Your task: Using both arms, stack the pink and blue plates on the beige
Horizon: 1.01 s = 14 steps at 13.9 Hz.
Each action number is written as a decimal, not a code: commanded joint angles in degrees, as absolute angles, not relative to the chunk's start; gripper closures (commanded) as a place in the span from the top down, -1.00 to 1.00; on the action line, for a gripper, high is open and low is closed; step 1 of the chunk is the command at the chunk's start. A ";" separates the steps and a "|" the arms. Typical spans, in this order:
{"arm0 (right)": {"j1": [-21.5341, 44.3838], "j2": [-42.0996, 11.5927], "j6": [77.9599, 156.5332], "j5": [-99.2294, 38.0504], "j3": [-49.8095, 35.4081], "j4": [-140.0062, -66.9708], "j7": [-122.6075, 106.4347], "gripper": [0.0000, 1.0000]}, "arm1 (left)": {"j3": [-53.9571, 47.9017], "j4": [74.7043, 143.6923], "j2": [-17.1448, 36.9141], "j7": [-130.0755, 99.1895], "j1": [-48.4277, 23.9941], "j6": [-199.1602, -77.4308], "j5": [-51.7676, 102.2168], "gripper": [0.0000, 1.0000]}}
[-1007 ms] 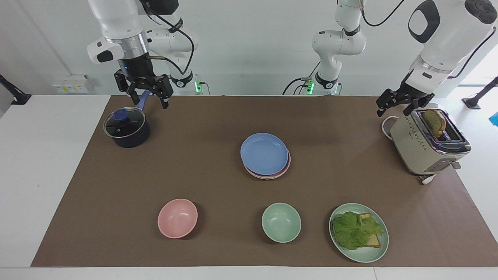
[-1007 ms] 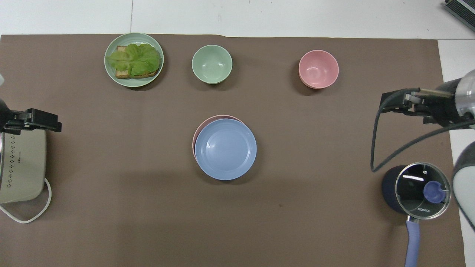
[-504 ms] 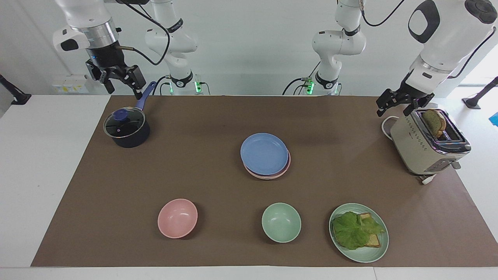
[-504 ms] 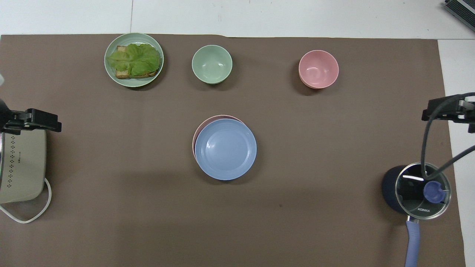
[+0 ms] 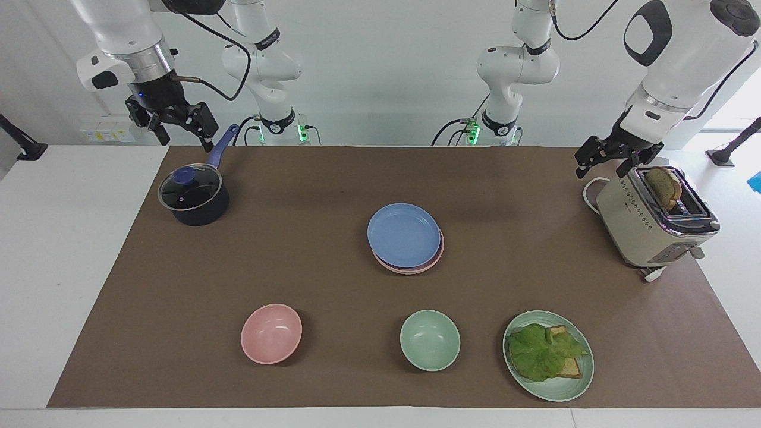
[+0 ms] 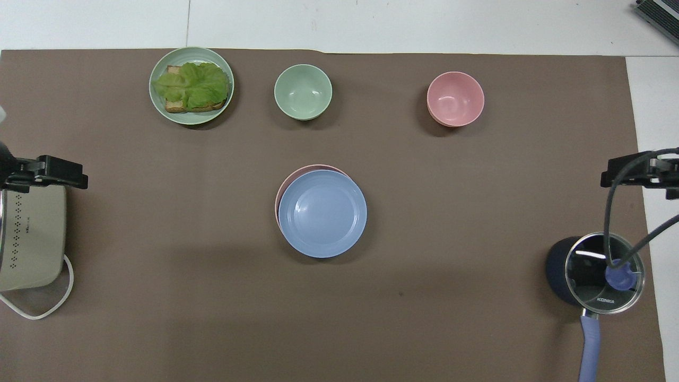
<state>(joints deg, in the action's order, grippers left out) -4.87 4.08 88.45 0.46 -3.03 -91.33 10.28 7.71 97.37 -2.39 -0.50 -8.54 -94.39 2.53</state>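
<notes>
Seemingly done: blue plate [image 5: 403,234] topping pink plate [image 5: 438,252], beige unseen beneath, left gripper [image 5: 605,159] and right gripper [image 5: 176,126] spread wide, empty.

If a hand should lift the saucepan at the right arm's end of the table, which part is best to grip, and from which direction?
Probably the blue handle. It sticks out straight from the lidded saucepan toward the robots, free of everything else, and is slim enough for two fingers. Coming from above with the fingers across its width looks best; the right hand, open, hangs near it.
</notes>
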 commanded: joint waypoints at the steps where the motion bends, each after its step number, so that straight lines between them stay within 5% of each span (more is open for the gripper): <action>1: -4.67 5.36 88.68 0.53 -2.90 -92.72 8.79 1.00 | 7.38 97.21 -2.72 0.00 -8.17 -93.60 1.49 1.00; 3: 1.11 5.01 88.51 1.49 1.47 -92.20 8.79 1.00 | 7.38 97.21 -2.72 -0.09 -8.17 -93.60 1.49 1.00; 14: 3.52 6.50 87.72 2.37 3.60 -92.64 6.24 1.00 | 7.38 97.21 -2.72 0.00 -8.17 -93.60 1.49 1.00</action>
